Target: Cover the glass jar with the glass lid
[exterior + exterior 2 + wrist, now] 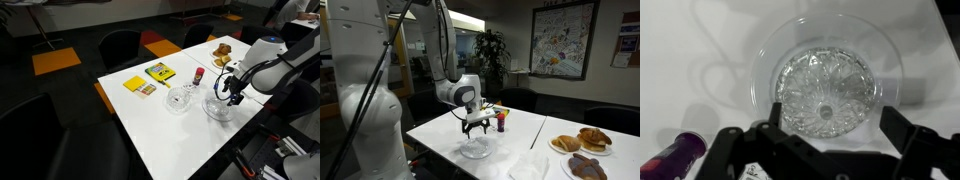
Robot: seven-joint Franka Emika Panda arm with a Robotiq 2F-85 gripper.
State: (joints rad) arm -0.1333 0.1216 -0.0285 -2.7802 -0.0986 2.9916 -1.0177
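Two white tables pushed together carry everything. One robot arm (445,45) reaches over them, its one claw (233,96) spread wide and holding nothing, hanging just above one wide shallow dish (218,108). Three plates of pastries (580,141) sit near a table edge, and two flat yellow items (134,85) lie well apart from the claw. One glass jar (179,99) stands uncovered beside the dish. One glass lid (825,95), cut-patterned, appears to lie in the dish's middle, below the claw. One small bottle (198,75) stands nearby.
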